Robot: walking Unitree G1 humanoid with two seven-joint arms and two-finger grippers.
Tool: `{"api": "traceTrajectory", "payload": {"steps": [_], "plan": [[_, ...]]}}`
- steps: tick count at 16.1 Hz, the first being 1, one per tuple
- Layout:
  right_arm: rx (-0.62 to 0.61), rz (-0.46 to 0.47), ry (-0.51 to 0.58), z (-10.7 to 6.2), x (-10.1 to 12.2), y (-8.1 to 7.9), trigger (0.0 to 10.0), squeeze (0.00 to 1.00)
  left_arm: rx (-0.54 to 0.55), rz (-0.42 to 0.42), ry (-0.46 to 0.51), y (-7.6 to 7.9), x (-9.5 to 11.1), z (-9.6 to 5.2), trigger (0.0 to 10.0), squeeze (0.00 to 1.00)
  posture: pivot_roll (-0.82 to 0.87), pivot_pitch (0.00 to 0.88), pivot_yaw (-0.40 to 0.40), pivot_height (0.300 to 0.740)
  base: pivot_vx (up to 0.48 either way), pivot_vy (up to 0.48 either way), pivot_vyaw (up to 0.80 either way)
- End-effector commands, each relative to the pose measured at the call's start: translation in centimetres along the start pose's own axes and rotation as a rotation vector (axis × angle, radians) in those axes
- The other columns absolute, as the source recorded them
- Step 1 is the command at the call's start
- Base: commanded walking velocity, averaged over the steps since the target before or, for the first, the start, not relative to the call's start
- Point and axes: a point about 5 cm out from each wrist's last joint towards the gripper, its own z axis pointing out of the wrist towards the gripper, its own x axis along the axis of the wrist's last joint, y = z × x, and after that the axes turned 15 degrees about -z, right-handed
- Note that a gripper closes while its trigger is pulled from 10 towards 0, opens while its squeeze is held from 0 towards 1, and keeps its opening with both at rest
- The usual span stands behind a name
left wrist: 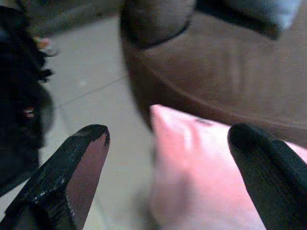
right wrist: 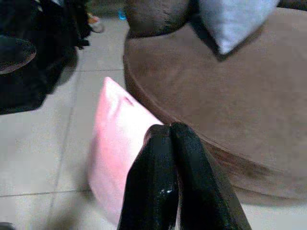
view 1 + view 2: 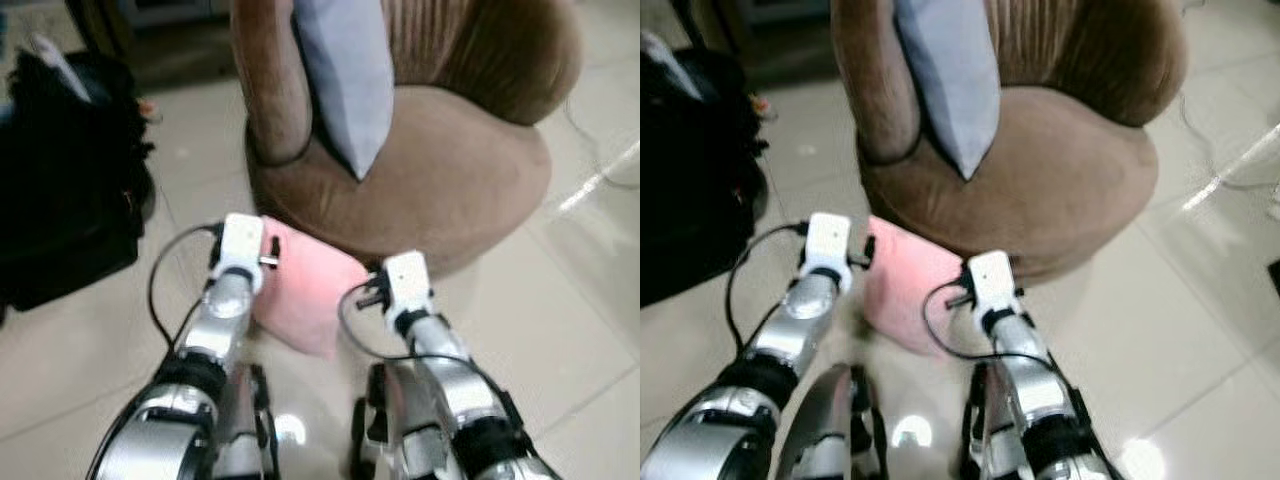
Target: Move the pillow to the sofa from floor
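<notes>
head views: pink pillow [image 3: 305,290] hangs from my right gripper over the tiled floor [image 3: 560,330], in front of the round brown sofa [image 3: 440,170]. a grey cushion [image 3: 345,75] is propped upright on the sofa seat against the backrest. both my arms reach forward, wrists either side of the pillow's top; fingers are hidden behind the wrist housings here. a black bag [image 3: 65,170] sits on the floor off to my left.

left wrist view: my left gripper [image 1: 168,143] is spread wide, one finger [image 1: 76,172] over bare floor, the other on the far side of the pillow [image 1: 192,167]. the pillow's upper corner sits between them, not touched as far as i can tell. sofa base right behind it.

right wrist view: my right gripper [image 2: 171,132] has its two fingers pressed together, the pillow's corner pinched between them. they sit at the pillow's edge by the sofa [image 2: 230,105]. grey cushion [image 2: 230,19] on the seat beyond, black bag [image 2: 33,52] on the far side.
</notes>
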Motion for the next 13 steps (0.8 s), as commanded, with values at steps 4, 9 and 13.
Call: {"api": "traceTrajectory", "payload": {"steps": [4, 9, 13], "plan": [[-0.004, -0.001, -0.035, -0.56, -0.88, 0.36, 10.0, 0.00, 0.032, -0.049, -0.021, 0.36, -0.75, -0.27, 10.0, 0.00, -0.05, 0.244, -0.060, 0.633, 0.166, -0.320, 0.00], [0.005, -0.001, -0.042, -0.72, -1.02, 0.22, 10.0, 0.00, 0.065, -0.064, 0.000, 0.06, -0.68, -0.39, 10.0, 0.00, -0.05, 0.249, -0.062, 0.633, 0.281, 0.000, 0.00], [0.008, -0.020, -0.046, -0.77, -1.15, 0.42, 10.0, 0.00, 0.070, -0.061, -0.006, 0.07, -0.88, -0.45, 10.0, 0.00, -0.04, 0.237, -0.067, 0.633, 0.000, 0.000, 0.48]]}}
